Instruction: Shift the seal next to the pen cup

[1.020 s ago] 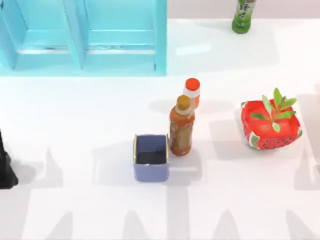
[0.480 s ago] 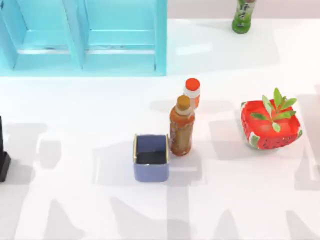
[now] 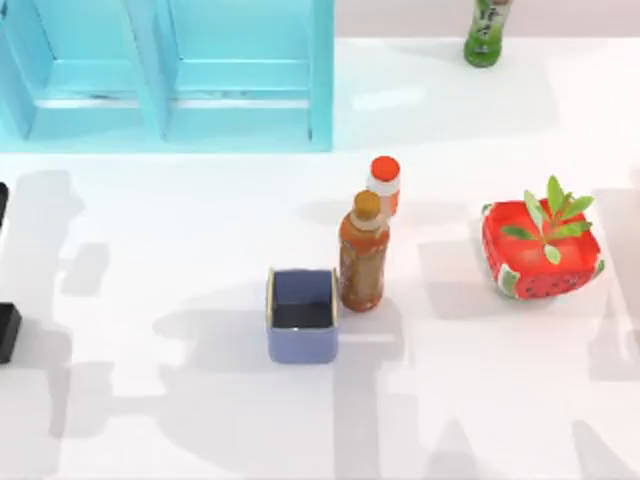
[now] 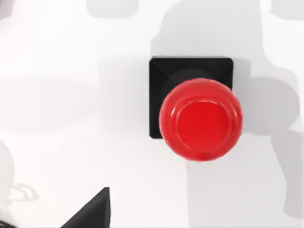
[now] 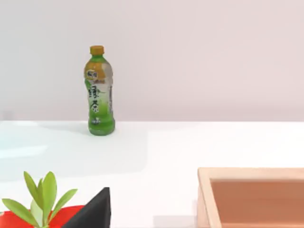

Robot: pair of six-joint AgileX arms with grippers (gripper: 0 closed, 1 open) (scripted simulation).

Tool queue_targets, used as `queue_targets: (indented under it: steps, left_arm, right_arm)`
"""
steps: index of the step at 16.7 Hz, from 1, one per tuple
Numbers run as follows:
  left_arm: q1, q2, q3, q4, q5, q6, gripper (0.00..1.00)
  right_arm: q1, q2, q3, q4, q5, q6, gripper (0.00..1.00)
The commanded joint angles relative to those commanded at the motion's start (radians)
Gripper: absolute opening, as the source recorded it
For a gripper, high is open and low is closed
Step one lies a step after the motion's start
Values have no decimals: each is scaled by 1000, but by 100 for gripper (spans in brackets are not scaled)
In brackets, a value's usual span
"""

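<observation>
Left arm [image 3: 5,330] is sitting at the table's 9 o'clock edge in the top view, with the left gripper [image 4: 90,214] hanging above the seal [image 4: 195,114]. Can't tell whether that gripper is spread or pressed together. In the left wrist view the seal is standing upright on the bare white table [image 3: 180,420], red knob facing the camera over its black square base, with nothing touching it. The pen cup [image 3: 302,318] is sitting near table centre, well apart from the left arm. An amber bottle [image 3: 363,262] is standing just beside the cup at its 2 o'clock. A second, orange-capped bottle [image 3: 383,183] is standing right behind the amber one at 12 o'clock. The red plant pot [image 3: 542,255] is sitting out toward 3 o'clock. A blue shelf unit [image 3: 170,75] is occupying the far 11 o'clock area, and a green bottle [image 3: 487,32] is standing at the far edge around 1 o'clock. The right gripper [image 5: 92,212] is looking past the plant at that green bottle and a wooden tray [image 5: 251,197]. Its state: can't tell either.
</observation>
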Motion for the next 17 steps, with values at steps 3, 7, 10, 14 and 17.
queue_targets:
  steps: [3, 7, 10, 14, 17]
  left_arm:
    - [13, 154, 136, -113, -1, 15, 100]
    - [20, 224, 205, -166, -1, 23, 100]
    - [20, 224, 205, -166, -1, 23, 100]
    - [17, 231, 166, -125, -1, 21, 100]
    - [19, 261, 73, 4, -1, 23, 100]
  right_arm:
    - [0, 0, 0, 0, 0, 0, 100]
    - [0, 0, 0, 0, 0, 0, 100]
    - [0, 0, 0, 0, 0, 0, 100]
    - [0, 0, 0, 0, 0, 0, 100]
    - [0, 0, 0, 0, 0, 0, 100]
